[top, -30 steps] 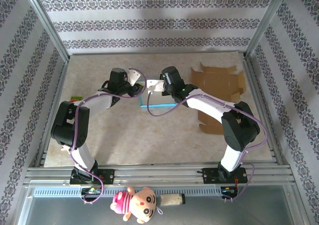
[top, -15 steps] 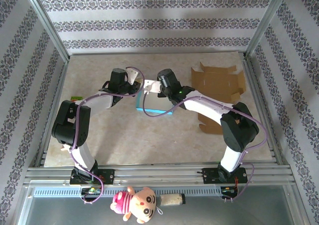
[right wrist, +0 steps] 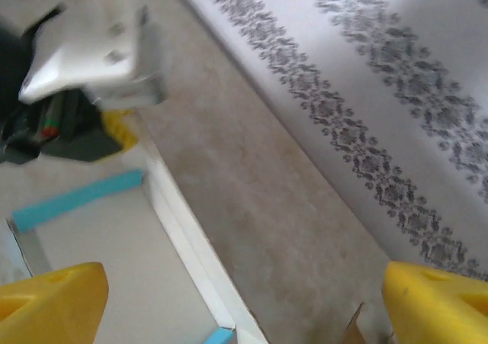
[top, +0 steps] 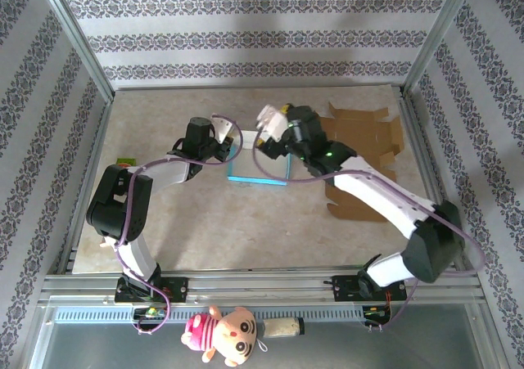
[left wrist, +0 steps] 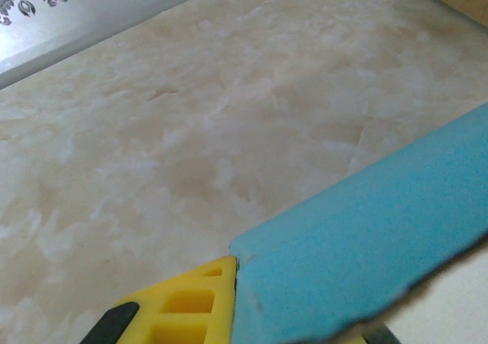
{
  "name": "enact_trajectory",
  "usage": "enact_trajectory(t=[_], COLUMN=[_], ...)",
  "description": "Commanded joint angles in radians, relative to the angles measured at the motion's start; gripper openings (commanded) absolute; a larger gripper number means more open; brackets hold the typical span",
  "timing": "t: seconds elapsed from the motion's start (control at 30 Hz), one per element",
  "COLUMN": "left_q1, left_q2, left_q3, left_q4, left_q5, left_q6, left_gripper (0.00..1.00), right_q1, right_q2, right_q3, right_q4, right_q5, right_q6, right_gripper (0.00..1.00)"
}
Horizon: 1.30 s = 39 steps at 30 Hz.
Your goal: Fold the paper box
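Gripping the left edge of the paper box [top: 260,167], the left gripper [top: 224,149] reaches in low from the left; in the left wrist view a blue wall of the box [left wrist: 358,260] lies pressed against one yellow finger [left wrist: 191,306], the other finger mostly hidden behind the card, so the fingers appear closed on that wall; the box sits on the table [top: 205,222] near its middle, between the two arms, a shallow tray with a pale inside and blue edges along its near and left sides; the right gripper [top: 268,128] hovers above the far side of the box, apart from it, its fingers spread wide with nothing between them; from the right wrist view the two yellow fingertips [right wrist: 53,290] stand at opposite lower corners, and below them show the box's grey floor [right wrist: 99,237], its white rim and the left gripper at its far corner; a flat brown cardboard sheet [top: 360,132] lies to the right of the box, partly under the right arm; a stuffed toy [top: 221,332] lies in front of the arm bases, off the table
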Motion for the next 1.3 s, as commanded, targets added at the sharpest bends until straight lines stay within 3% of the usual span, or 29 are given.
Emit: enact_trajectory(t=[0.0,0.1,0.17,0.3,0.53,0.7,0.9,1.1,1.27], left_q1=[-0.026,-0.034,-0.038,-0.043,-0.045,-0.045,-0.047,-0.054,-0.075], left_q2=[-0.015,-0.022,-0.022,-0.016,-0.017,-0.02,-0.021,-0.029,-0.045], left_q3=[-0.033,-0.039,-0.039,-0.03,-0.02,-0.021,-0.023,-0.034,-0.059], left_q4=[0.073,0.079,0.079,0.065,0.047,0.044,0.042,0.035,0.033], left_q5=[-0.017,-0.022,-0.022,-0.017,-0.018,-0.019,-0.014,-0.019,-0.033], left_q6=[0.028,0.031,0.031,0.031,0.034,0.038,0.034,0.022,-0.002], left_gripper=[0.09,0.09,0.1,0.09,0.1,0.1,0.1,0.1,0.09], right_q1=[-0.163,-0.316,-0.368,-0.385,-0.393,-0.363,-0.327,-0.3,-0.285], right_q2=[-0.051,-0.044,-0.023,0.016,0.061,0.115,0.21,0.223,0.225], right_q3=[-0.047,-0.077,-0.086,-0.077,-0.132,-0.149,-0.092,-0.097,-0.111], right_q4=[-0.077,-0.108,-0.101,-0.119,-0.078,-0.022,-0.031,-0.032,-0.038], right_q5=[-0.184,-0.359,-0.468,-0.527,-0.562,-0.55,-0.533,-0.494,-0.475], right_q6=[0.546,0.855,0.897,0.822,0.503,0.448,0.436,0.452,0.451], right_gripper=[0.94,0.9,0.87,0.89,0.98,0.98,0.87,0.69,0.63])
